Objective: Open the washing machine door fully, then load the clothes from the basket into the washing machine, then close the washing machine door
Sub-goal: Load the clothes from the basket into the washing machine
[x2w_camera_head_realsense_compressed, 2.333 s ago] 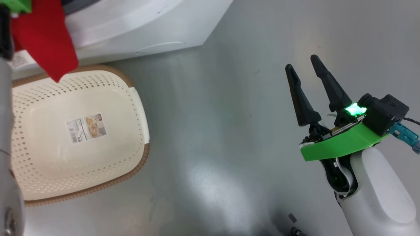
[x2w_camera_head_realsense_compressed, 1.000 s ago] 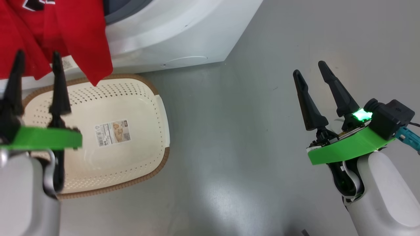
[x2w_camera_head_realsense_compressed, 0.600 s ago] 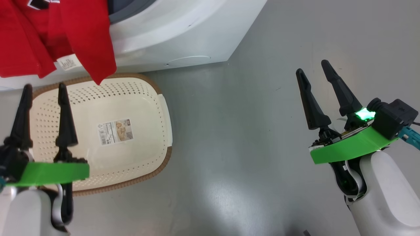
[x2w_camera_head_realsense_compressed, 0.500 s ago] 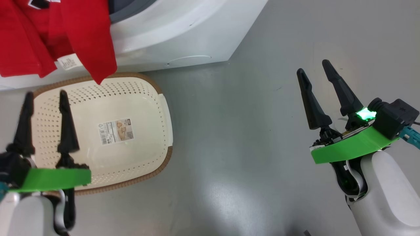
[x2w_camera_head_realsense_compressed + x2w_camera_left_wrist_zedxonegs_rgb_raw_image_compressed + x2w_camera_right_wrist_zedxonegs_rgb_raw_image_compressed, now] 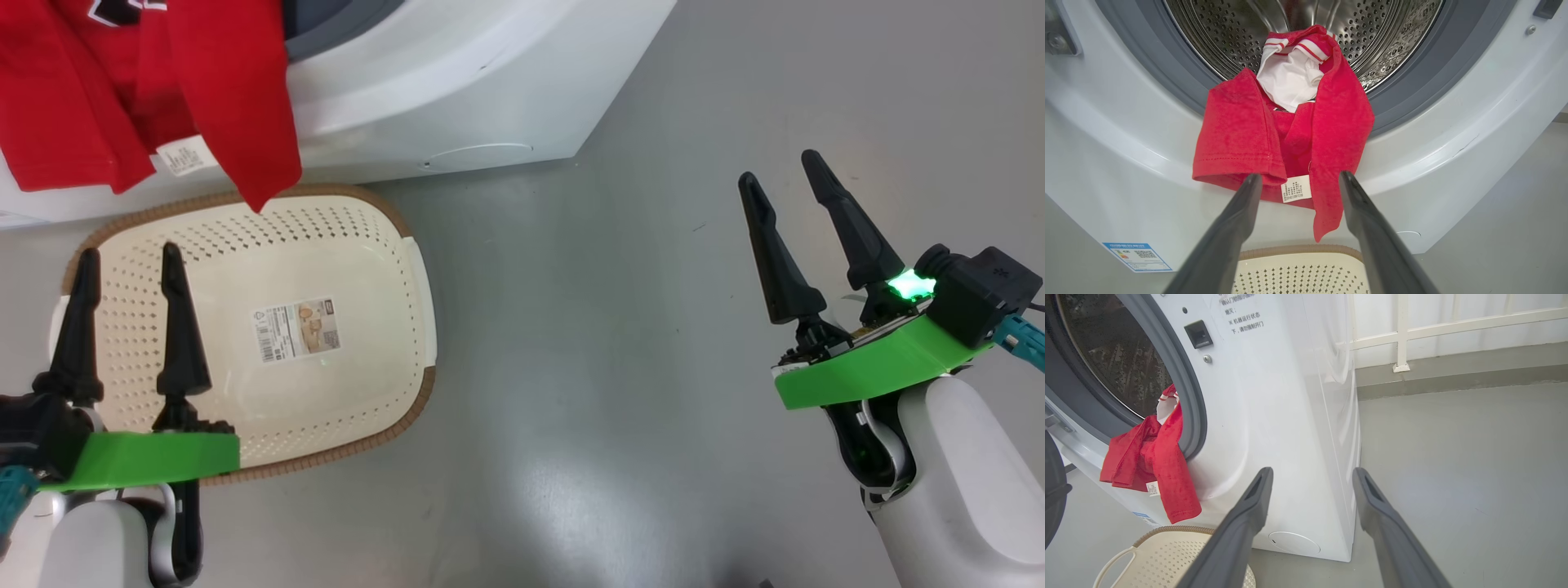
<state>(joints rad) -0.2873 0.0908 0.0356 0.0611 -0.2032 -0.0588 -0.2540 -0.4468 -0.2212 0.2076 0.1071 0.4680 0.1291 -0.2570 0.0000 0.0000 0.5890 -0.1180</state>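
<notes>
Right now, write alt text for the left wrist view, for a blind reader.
Red clothes hang half out of the washing machine, draped over its grey seal from the steel drum down its front. The open left gripper points at their white label, with the basket below.

1 washing machine (image 5: 457, 82); 1 basket (image 5: 384, 327); 1 clothes (image 5: 229, 82) heap; 1 left end effector (image 5: 130, 250); 1 right end effector (image 5: 779, 167)

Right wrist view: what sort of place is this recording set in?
Probably a laundry or utility area, perhaps a balcony: a white front-loading washing machine on a bare grey floor, a white railing behind it, and a perforated basket at its foot.
</notes>
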